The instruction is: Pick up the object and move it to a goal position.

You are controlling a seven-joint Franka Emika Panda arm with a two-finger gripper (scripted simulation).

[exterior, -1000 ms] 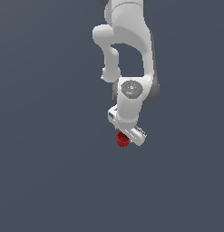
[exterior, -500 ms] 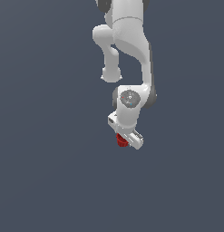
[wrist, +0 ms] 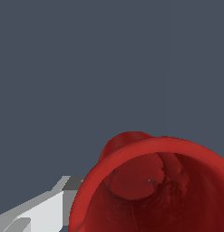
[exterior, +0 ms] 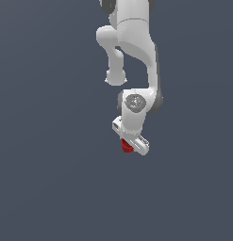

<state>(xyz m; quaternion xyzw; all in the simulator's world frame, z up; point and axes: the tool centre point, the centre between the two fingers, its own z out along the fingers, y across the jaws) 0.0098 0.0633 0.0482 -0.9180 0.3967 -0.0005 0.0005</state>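
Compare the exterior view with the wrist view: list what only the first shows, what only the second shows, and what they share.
Only the exterior view shows the white jointed robot arm reaching down to its gripper, with the small dark-red cup-like cylinder looking tiny against it. Only the wrist view shows the cylinder's hollow inside, its thick rim and uneven bottom, close up, with one grey-white finger beside it. Both show the red cylinder at the gripper against a plain dark blue-grey background; neither shows a goal marker.
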